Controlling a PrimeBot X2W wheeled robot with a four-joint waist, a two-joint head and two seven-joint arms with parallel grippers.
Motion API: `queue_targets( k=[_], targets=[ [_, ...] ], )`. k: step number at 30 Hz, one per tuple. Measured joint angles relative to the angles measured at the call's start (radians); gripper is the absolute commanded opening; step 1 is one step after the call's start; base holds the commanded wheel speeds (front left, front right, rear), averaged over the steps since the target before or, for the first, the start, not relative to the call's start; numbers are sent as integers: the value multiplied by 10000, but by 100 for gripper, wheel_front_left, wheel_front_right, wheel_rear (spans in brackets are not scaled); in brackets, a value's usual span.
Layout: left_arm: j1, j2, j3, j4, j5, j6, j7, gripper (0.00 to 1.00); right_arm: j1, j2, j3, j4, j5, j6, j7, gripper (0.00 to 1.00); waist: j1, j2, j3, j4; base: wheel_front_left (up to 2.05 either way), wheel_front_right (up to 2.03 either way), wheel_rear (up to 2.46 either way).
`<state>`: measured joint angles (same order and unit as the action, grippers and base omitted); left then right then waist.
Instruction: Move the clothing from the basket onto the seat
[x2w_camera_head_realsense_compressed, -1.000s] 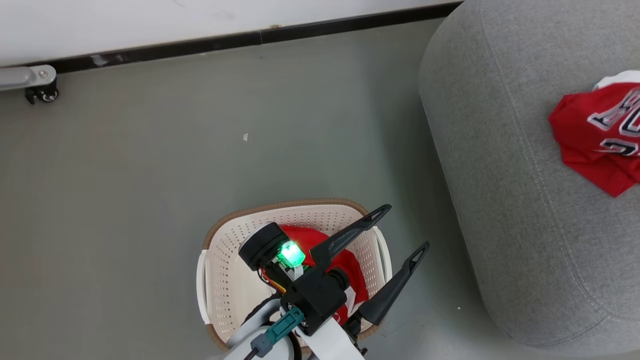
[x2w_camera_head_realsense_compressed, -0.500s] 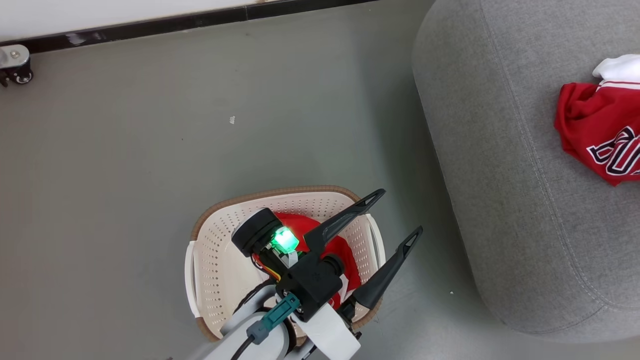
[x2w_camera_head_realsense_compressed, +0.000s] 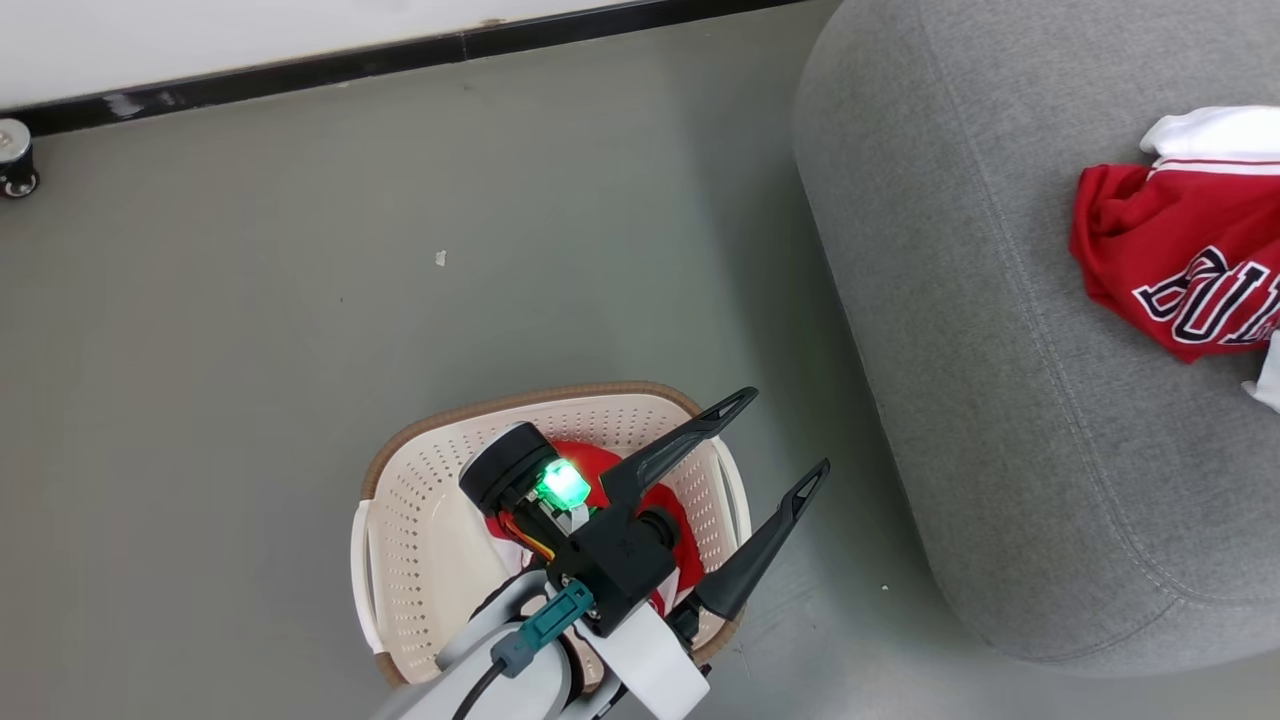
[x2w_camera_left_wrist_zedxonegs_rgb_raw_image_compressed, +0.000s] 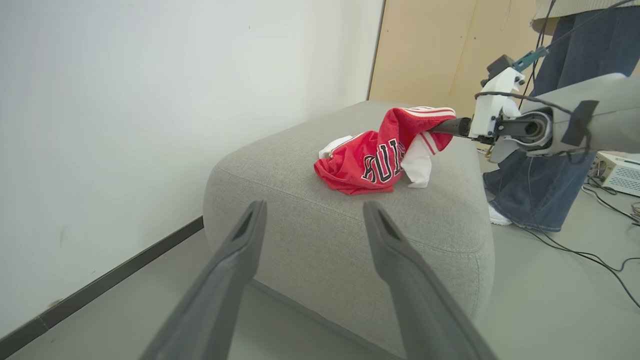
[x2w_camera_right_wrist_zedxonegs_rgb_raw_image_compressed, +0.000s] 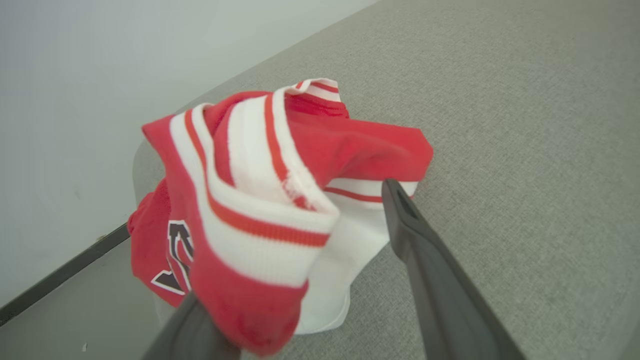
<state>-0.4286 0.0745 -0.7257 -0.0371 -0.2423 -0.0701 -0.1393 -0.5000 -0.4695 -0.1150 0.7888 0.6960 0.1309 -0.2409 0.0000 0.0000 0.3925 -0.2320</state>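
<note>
A red garment (x2w_camera_head_realsense_compressed: 676, 508) lies in the cream basket (x2w_camera_head_realsense_compressed: 430, 530) on the floor. My left gripper (x2w_camera_head_realsense_compressed: 783, 433) hangs open above the basket's right side with nothing in it, fingers aimed at the grey seat (x2w_camera_head_realsense_compressed: 980, 350). A second red garment with white trim and dark letters (x2w_camera_head_realsense_compressed: 1150, 240) lies bunched on the seat (x2w_camera_left_wrist_zedxonegs_rgb_raw_image_compressed: 325, 225). In the left wrist view my right gripper (x2w_camera_left_wrist_zedxonegs_rgb_raw_image_compressed: 441, 127) reaches into that garment (x2w_camera_left_wrist_zedxonegs_rgb_raw_image_compressed: 370, 160) from the right. Its jaws stand open (x2w_camera_right_wrist_zedxonegs_rgb_raw_image_compressed: 320, 185), and the striped hem (x2w_camera_right_wrist_zedxonegs_rgb_raw_image_compressed: 260, 200) is draped over the left finger, hiding its tip.
A person's legs in jeans (x2w_camera_left_wrist_zedxonegs_rgb_raw_image_compressed: 540, 175) stand just beyond the seat, with cables (x2w_camera_left_wrist_zedxonegs_rgb_raw_image_compressed: 590, 255) and a white box (x2w_camera_left_wrist_zedxonegs_rgb_raw_image_compressed: 620, 172) on the floor. A wall with a dark baseboard (x2w_camera_head_realsense_compressed: 400, 55) runs behind the basket. A caster wheel (x2w_camera_head_realsense_compressed: 15, 170) sits at the far left.
The head camera has shifted. The garment on the seat has slumped and turned, now showing different letters and more white trim. My left gripper stays open over the basket.
</note>
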Motion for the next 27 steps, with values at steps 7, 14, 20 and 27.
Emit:
queue_targets(
  k=[7, 14, 20, 27],
  targets=[
    [0, 2, 0, 176, -130, -33, -117, 100, 322, 61, 207, 2, -2, -2, -67, 100, 0, 0, -153, -235, 0, 0, 0],
    [4, 2, 31, 295, -213, -35, -211, 100, 905, 130, 800, -435, -17, -2, -67, 100, 0, 0, -344, -482, 0, 0, 0],
    [15, -4, 71, 401, -228, -33, -303, 100, 1299, 219, 1354, -786, 123, 0, -21, 100, 0, 0, -507, -697, 0, 0, 0],
    [54, -6, 111, 453, -293, -31, -393, 100, 1545, 121, 1824, -1325, 566, -2, 660, 100, 0, 0, -662, -919, 0, 0, 0]
  ],
)
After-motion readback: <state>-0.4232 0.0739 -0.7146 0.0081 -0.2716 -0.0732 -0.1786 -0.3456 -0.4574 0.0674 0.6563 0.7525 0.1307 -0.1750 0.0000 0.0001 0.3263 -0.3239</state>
